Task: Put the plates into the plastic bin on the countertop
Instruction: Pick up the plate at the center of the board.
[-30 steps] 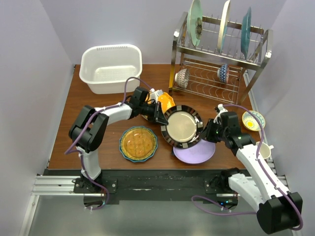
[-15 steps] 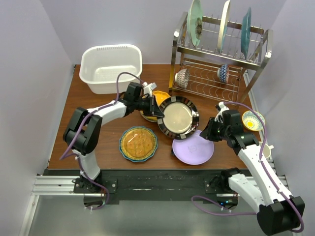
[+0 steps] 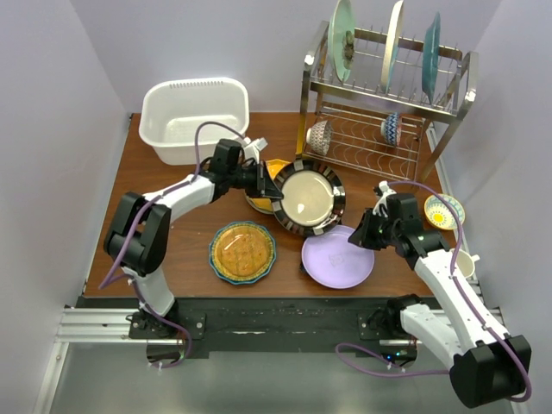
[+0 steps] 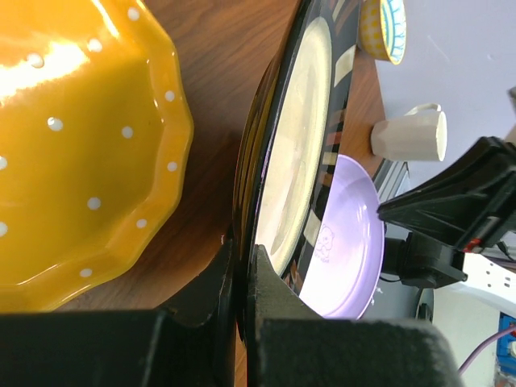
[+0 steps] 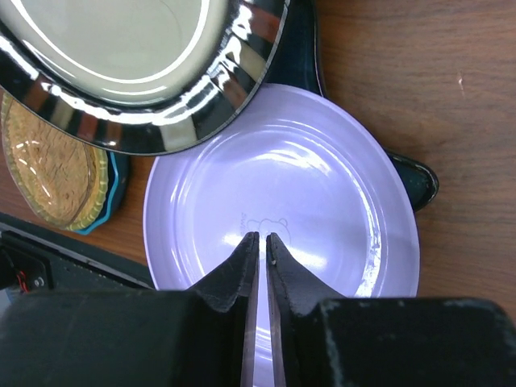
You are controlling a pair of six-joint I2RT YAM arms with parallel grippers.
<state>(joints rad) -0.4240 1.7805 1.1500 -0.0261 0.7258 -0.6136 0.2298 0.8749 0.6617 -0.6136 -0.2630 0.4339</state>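
My left gripper [image 3: 276, 195] is shut on the left rim of the black-rimmed cream plate [image 3: 308, 197] and holds it tilted above the countertop [image 3: 172, 216]. In the left wrist view the fingers [image 4: 266, 290] pinch the plate's rim [image 4: 302, 145]. The orange dotted plate [image 4: 81, 145] lies below it. The lavender plate [image 3: 338, 256] lies flat to the front right. My right gripper [image 5: 262, 236] is shut and empty, over the lavender plate [image 5: 306, 185]. The amber plate [image 3: 242, 251] lies front left. The white bin [image 3: 194, 119] stands empty at the back left.
A steel wire dish rack [image 3: 388, 95] at the back right holds upright plates and small bowls. A yellow-blue bowl [image 3: 444, 210] and a white mug [image 3: 461, 266] sit by the right edge. A dark glossy plate edge [image 5: 419, 181] shows under the lavender plate.
My left gripper has carried the black-rimmed plate back and to the left, uncovering more of the lavender plate. The right gripper has hardly moved.
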